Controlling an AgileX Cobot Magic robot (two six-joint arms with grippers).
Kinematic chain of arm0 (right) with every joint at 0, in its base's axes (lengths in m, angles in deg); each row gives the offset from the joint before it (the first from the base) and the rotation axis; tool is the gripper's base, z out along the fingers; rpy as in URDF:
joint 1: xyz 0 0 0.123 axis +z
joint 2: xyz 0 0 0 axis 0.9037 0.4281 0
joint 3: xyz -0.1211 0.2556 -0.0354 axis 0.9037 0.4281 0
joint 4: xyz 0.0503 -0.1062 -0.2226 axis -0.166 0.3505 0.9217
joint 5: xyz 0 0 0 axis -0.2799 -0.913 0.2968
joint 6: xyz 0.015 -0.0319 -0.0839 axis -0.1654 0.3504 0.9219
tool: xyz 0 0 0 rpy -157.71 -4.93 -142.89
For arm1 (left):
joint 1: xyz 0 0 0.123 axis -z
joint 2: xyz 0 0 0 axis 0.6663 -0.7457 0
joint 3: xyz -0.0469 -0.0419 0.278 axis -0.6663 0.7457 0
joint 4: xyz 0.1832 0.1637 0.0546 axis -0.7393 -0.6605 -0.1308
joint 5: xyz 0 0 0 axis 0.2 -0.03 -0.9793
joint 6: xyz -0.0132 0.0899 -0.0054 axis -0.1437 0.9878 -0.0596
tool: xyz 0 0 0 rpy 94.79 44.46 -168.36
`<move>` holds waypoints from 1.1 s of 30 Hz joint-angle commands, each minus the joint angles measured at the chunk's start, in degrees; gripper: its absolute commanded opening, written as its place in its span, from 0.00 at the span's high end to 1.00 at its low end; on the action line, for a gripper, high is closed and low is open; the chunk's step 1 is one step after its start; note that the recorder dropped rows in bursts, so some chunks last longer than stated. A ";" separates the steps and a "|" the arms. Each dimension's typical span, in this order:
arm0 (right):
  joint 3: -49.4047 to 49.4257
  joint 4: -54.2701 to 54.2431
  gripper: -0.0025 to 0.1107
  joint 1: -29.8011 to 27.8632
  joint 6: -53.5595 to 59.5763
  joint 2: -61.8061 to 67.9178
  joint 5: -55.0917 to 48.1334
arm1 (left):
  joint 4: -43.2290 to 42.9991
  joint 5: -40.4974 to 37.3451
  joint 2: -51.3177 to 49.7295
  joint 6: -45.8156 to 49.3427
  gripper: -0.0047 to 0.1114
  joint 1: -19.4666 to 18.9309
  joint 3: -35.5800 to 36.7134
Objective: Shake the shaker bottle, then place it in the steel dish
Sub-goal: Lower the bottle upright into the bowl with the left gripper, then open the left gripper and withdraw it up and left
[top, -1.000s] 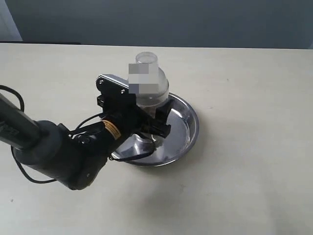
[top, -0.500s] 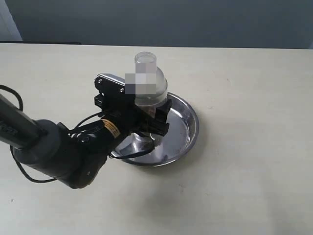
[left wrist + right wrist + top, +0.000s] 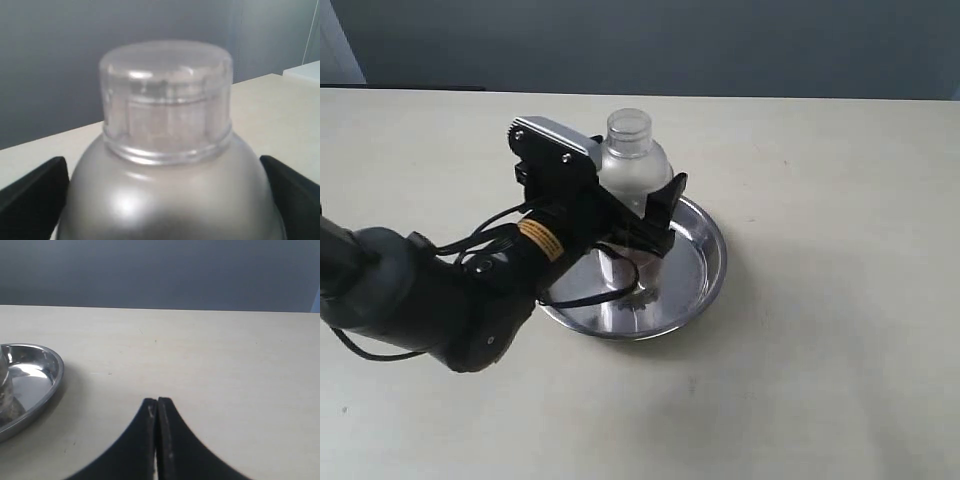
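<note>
Take the shaker bottle (image 3: pixel 628 170), standing upright in the steel dish (image 3: pixel 705 265) between the spread, released jaws of the left tool (image 3: pixel 162 210), around its frosted body and not by the small cap (image 3: pixel 628 125), as likely light, stiff, slippery plastic; right tool (image 3: pixel 157 402) clenched empty over the worktop (image 3: pixel 225 350).

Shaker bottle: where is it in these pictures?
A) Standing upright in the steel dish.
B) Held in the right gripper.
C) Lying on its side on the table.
A: the shaker bottle stands upright with its base on the floor of the steel dish.
</note>
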 commanded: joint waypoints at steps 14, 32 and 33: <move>0.07 0.08 0.98 0.20 0.01 -0.22 0.69 | 0.38 1.51 11.86 8.01 0.15 0.05 -0.20; 0.07 0.08 0.98 0.20 0.01 -0.22 0.69 | 21.71 -39.64 47.69 35.80 0.89 0.05 -0.72; 0.07 0.08 0.98 0.20 0.01 -0.22 0.69 | 21.70 -42.46 49.51 40.19 0.94 0.05 -0.72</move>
